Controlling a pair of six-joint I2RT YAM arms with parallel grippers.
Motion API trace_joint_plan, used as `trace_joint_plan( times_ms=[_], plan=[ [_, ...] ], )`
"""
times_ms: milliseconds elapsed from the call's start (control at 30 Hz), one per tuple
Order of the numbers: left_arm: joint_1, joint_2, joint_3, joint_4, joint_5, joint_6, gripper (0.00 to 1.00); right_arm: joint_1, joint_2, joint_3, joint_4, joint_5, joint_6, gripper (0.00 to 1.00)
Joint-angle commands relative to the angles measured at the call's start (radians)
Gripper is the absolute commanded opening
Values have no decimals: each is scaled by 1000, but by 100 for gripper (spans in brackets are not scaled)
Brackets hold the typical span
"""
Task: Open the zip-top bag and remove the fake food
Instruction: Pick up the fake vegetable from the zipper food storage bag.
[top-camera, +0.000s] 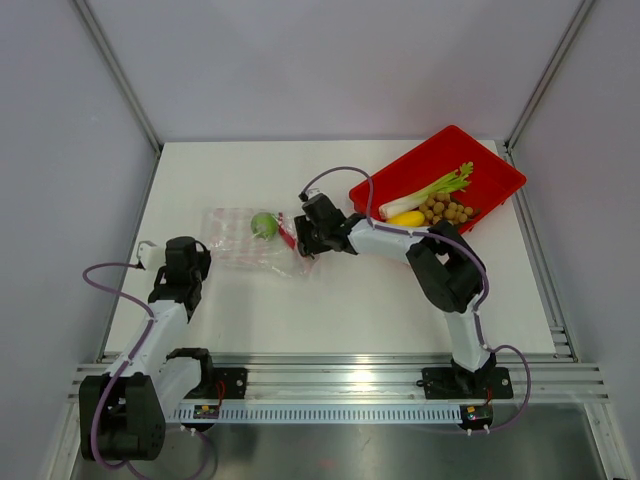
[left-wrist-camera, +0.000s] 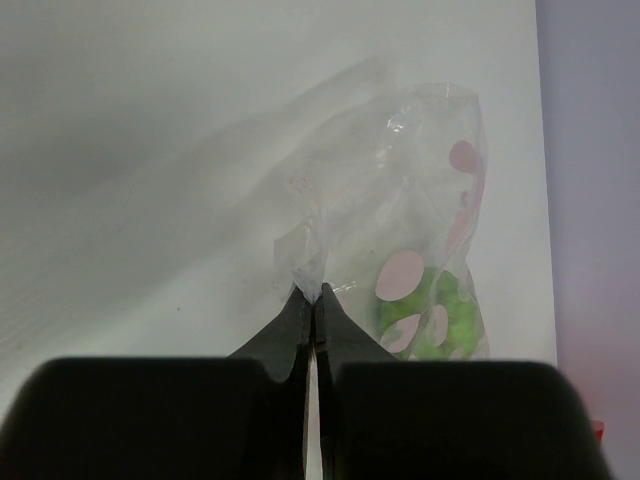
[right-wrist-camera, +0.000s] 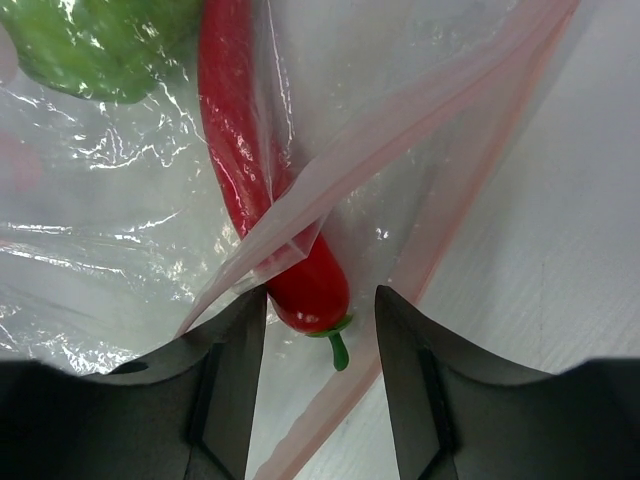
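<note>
Two grippers work on one zip-top bag (top-camera: 240, 245), which lies flat on the white table (top-camera: 330, 310) left of centre, between the arms. The left gripper (left-wrist-camera: 313, 296) is pressed fully together on a crinkled corner of the clear plastic at the bag's left end, lifting that corner slightly. The right gripper (right-wrist-camera: 320, 335) sits at the opposite end, at the bag's mouth, with its jaws about half apart and straddling the stem end of a red pepper (right-wrist-camera: 305, 280); a gap shows on the pepper's right side (on the left side contact cannot be judged), so nothing is clamped. Most of the pepper lies under the plastic, while its green stem pokes out past the pink zip strip (right-wrist-camera: 440, 140). Inside the bag, just beside the pepper, rests a green round fruit (top-camera: 264, 224). Well apart, at the far right corner of the table, a red tray (top-camera: 485, 165) holds a celery stalk (top-camera: 430, 190), a yellow piece (top-camera: 407, 217) and a cluster of tan balls (top-camera: 447, 209).
</note>
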Motion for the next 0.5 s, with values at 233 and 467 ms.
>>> trace_joint_plan(
  times_ms=[233,467],
  plan=[
    [4,14,47,56,-6,25,0,70,67,121,-90,136,-81,55],
    [3,16,44,56,-6,28,0,76,85,146,-109,140,-87,51]
  ],
)
